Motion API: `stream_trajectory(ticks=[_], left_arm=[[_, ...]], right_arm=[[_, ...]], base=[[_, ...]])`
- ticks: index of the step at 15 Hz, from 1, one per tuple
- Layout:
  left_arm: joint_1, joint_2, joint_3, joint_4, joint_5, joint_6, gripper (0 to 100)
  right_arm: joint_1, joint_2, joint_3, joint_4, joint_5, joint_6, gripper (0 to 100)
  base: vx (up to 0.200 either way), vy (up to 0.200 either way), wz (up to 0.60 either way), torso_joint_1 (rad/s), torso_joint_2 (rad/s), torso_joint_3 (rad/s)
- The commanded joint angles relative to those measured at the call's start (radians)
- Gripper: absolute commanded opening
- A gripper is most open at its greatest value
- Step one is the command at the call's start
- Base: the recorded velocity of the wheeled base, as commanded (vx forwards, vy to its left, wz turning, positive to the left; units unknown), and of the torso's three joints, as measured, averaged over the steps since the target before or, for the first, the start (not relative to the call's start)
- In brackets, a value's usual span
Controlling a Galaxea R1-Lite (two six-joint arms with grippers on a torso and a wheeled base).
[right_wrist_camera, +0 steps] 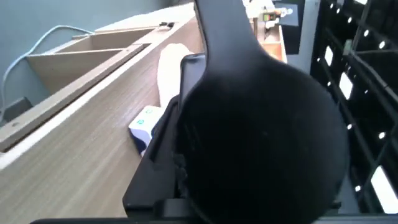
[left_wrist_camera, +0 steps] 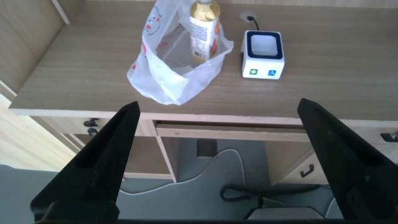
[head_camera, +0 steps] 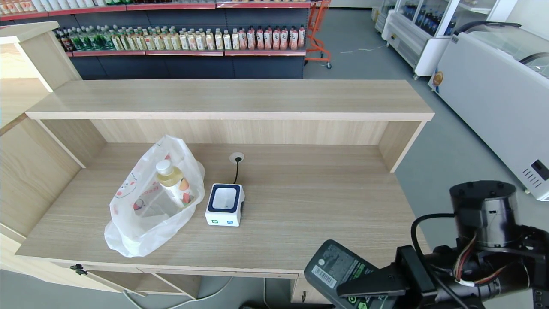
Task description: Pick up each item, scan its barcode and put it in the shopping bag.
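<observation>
Right claw (head_camera: 364, 286): closed on a black item (head_camera: 339, 266), held off the front right corner of the surface (head_camera: 309, 201), out past its front edge.
Black item: flat and dark with rounded corners. A white barcode label (head_camera: 324, 277) and green print face up toward the head camera. In the right wrist view its dark bulk (right_wrist_camera: 261, 124) blocks most of what lies ahead.
Left claw (left_wrist_camera: 219, 124): spread wide with nothing between the two black fingers (left_wrist_camera: 99, 168). It hangs in front of the surface and higher than its front edge, aimed at the bag and scanner.
Shopping bag (head_camera: 141, 206): white plastic, slumped open on the left part of the surface, mouth facing up and to the right.
Bottle (head_camera: 173, 182): inside the bag, leaning against its rear wall. It has a pale cap, yellowish drink and a printed label.
Scanner (head_camera: 225, 204): white box with a dark-framed window on top, just to the right of the bag. Cannot tell whether the plastic touches it.
Cable (head_camera: 236, 171): black, running from the back of the scanner to a round grommet (head_camera: 236, 158) in the surface.
Background: shelves of drink bottles (head_camera: 184, 38) behind the counter and chest freezers (head_camera: 493, 86) to the right.
</observation>
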State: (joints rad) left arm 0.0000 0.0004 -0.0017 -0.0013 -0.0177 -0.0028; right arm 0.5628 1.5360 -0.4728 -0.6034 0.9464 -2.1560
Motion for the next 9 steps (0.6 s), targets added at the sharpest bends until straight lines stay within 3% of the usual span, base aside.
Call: stream_trajectory(ticks=[1, 2, 4, 5, 6, 7, 9], left_arm=[[0.000, 0.000, 0.000, 0.000, -0.001, 0.000, 100], [0.000, 0.000, 0.000, 0.000, 0.001, 0.000, 100], [0.000, 0.000, 0.000, 0.000, 0.001, 0.000, 100], [0.000, 0.000, 0.000, 0.000, 0.001, 0.000, 100], [0.000, 0.000, 0.000, 0.000, 0.001, 0.000, 100], [0.000, 0.000, 0.000, 0.000, 0.001, 0.000, 100], [0.000, 0.000, 0.000, 0.000, 0.001, 0.000, 100]], right_arm=[[-0.161, -0.171, 0.016, 0.014, -0.003, 0.358, 0], [-0.247, -0.201, 0.026, 0.011, -0.003, 0.561, 0], [-0.380, -0.209, -0.001, -0.003, -0.003, 0.828, 0], [-0.478, -0.221, -0.010, -0.006, -0.005, 1.059, 0], [-0.515, -0.234, -0.010, -0.007, -0.005, 1.271, 0], [-0.541, -0.249, -0.009, -0.012, -0.046, 1.579, 0], [-0.506, -0.246, -0.012, -0.013, -0.298, 2.024, 0]], base=[[0.000, 0.000, 0.00, 0.000, 0.00, 0.000], [0.000, 0.000, 0.00, 0.000, 0.00, 0.000], [0.000, 0.000, 0.00, 0.000, 0.00, 0.000], [0.000, 0.000, 0.00, 0.000, 0.00, 0.000], [0.000, 0.000, 0.00, 0.000, 0.00, 0.000], [0.000, 0.000, 0.00, 0.000, 0.00, 0.000], [0.000, 0.000, 0.00, 0.000, 0.00, 0.000]])
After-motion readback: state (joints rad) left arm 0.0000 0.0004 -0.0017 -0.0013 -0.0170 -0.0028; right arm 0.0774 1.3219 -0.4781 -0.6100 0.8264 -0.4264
